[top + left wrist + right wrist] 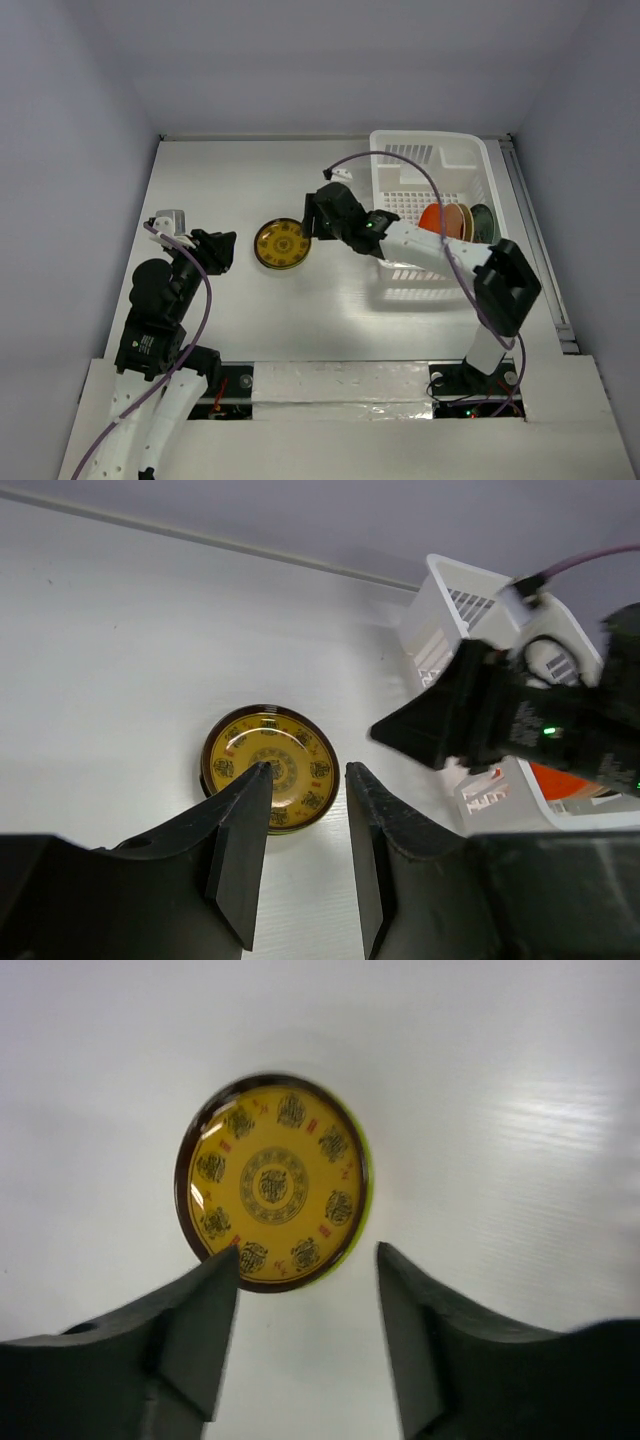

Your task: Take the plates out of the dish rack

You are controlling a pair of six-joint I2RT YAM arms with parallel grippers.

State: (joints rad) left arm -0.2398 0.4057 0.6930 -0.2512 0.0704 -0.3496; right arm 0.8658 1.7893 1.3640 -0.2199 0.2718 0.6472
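A yellow patterned plate (280,244) with a dark brown rim lies flat on the table left of the white dish rack (440,150). It also shows in the left wrist view (285,748) and the right wrist view (272,1180), where a lime green edge (364,1195) peeks out under its right side. My right gripper (310,228) is open and empty just beside and above the plate (305,1255). My left gripper (226,250) is open and empty left of the plate (307,770). An orange-red plate (437,218), a tan plate (458,222) and a dark green plate (483,222) stand on edge in the rack.
The rack stands at the back right, its near wall behind my right forearm; it shows in the left wrist view (450,610). A raised rail (535,240) runs along the table's right edge. A purple cable (400,165) arcs over the rack.
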